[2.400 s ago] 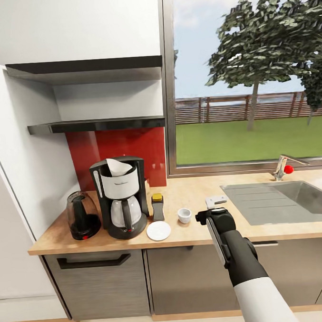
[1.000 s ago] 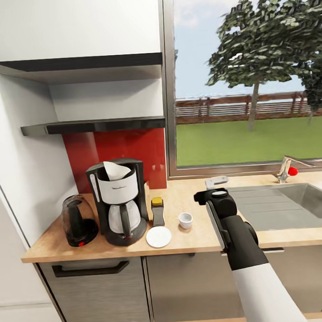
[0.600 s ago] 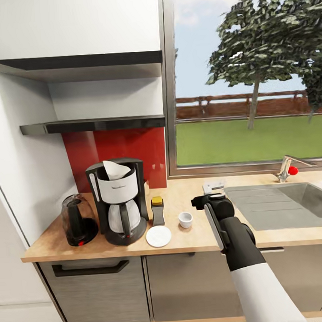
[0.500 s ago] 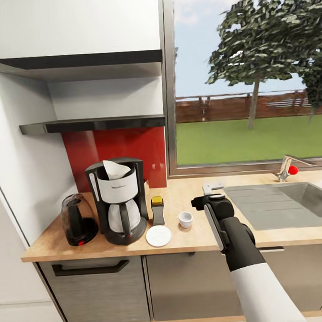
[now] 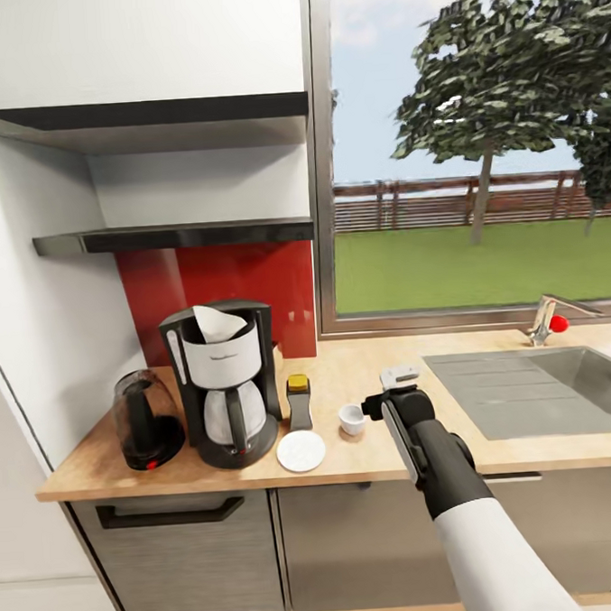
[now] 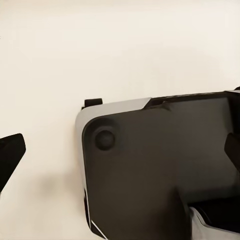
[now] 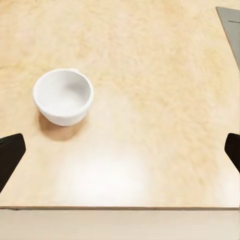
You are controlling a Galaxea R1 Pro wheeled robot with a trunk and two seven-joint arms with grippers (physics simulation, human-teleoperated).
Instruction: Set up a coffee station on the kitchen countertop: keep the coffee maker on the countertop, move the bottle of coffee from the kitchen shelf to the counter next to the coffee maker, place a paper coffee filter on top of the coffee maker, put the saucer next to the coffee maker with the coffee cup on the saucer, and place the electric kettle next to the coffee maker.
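The black-and-white coffee maker [image 5: 224, 387] stands on the wooden countertop [image 5: 369, 455] with a paper filter [image 5: 218, 322] in its top. To its left stands the dark electric kettle [image 5: 146, 431]. On its right stands the coffee bottle [image 5: 300, 401] with a yellow cap. The white saucer [image 5: 302, 451] lies bare in front of the bottle. The small white coffee cup [image 5: 351, 419] [image 7: 63, 96] sits on the counter beside the saucer. My right gripper [image 5: 399, 377] [image 7: 120, 152] hovers open just right of the cup. My left gripper [image 6: 120, 152] is open with nothing between its fingers.
A steel sink [image 5: 537, 391] with a faucet [image 5: 547, 318] takes up the counter's right side under a large window. A dark shelf [image 5: 175, 237] hangs above the coffee maker. The left wrist view looks down on my own dark body over pale floor.
My right arm has swung left and lower, bringing the open gripper closer to the cup. The head camera has drawn slightly nearer to the counter. The objects have not moved.
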